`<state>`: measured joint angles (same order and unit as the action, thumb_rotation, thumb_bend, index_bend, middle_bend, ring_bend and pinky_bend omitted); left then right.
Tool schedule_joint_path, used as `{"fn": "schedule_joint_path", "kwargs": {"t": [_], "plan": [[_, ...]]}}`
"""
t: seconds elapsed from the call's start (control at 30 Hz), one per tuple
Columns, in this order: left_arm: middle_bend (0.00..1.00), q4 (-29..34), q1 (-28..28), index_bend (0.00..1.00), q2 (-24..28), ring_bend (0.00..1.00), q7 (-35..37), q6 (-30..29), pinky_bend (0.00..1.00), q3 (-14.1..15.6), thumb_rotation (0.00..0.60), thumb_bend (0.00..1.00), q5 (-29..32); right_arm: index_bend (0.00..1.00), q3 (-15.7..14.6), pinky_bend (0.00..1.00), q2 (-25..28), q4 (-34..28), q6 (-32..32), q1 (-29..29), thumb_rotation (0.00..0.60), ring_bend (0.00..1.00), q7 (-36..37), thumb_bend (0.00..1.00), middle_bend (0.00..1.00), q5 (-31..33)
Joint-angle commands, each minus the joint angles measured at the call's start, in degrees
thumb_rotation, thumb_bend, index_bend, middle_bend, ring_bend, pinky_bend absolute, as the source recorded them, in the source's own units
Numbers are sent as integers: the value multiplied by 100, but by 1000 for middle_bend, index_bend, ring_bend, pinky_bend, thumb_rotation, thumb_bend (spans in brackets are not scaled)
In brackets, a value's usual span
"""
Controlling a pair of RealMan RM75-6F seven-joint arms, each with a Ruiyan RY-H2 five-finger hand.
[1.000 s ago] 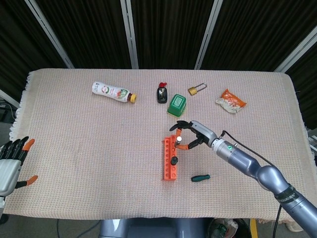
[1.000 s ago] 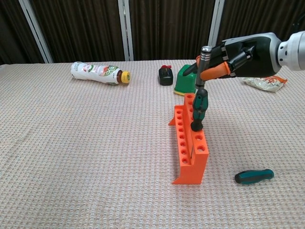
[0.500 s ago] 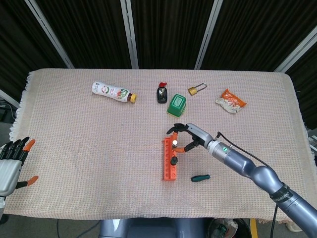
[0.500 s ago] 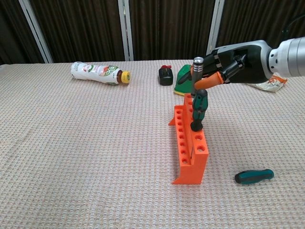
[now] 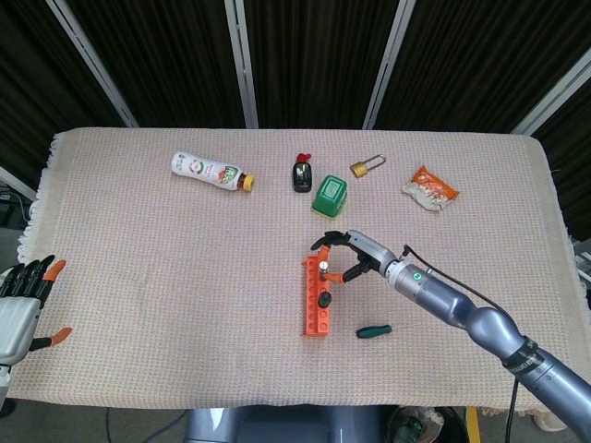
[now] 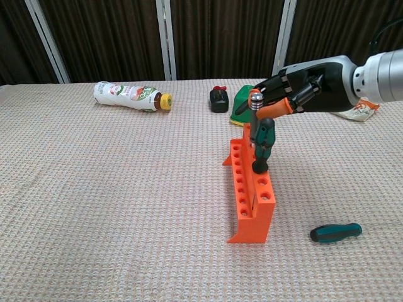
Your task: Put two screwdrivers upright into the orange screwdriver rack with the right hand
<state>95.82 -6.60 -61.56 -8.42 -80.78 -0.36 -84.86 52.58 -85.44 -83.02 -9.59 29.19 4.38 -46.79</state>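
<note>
Right hand (image 6: 296,94) gripped silver-capped screwdriver (image 6: 255,108), lowered over last second toward orange rack (image 6: 250,195), beside seated green screwdriver (image 6: 262,143). Insertion seemingly underway. Spare screwdriver (image 6: 336,233) lay on cloth. Left hand (image 5: 20,305) idle, fingers apart.

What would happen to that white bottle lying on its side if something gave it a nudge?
The bottle would probably roll, since it lies flat on its round side on the cloth. The woven cloth looks rough, so it likely wouldn't roll far. It looks like plastic, so it is probably light and unlikely to break.
</note>
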Motion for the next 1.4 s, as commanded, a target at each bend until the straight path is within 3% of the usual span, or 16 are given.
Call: {"fn": "schedule_joint_path", "kwargs": {"t": [0.03,0.47,1.0,1.27,1.4], "plan": [[0,0,-1,12,1,0,1,-2,0,0,600,91,-5,514,-3,0,22,-12,1,6,600,0,22,320,223,-14],[0,41,1,11,29,0,-17,-32,0,-5,600,92,-26,499,88,0,98,-52,-115,-78,600,0,20,322,220,-35],[0,134,9,10,77,0,-51,-79,0,-6,600,93,-68,399,311,0,192,-39,-601,-242,600,0,-338,322,192,55],[0,133,16,8,83,0,-41,-114,0,-31,600,92,-54,399,538,0,328,-133,-453,-436,600,0,-489,323,195,108],[0,107,36,8,76,0,-56,-140,0,-43,600,93,-14,400,670,0,417,-240,85,-661,600,0,-502,321,226,40]]}}
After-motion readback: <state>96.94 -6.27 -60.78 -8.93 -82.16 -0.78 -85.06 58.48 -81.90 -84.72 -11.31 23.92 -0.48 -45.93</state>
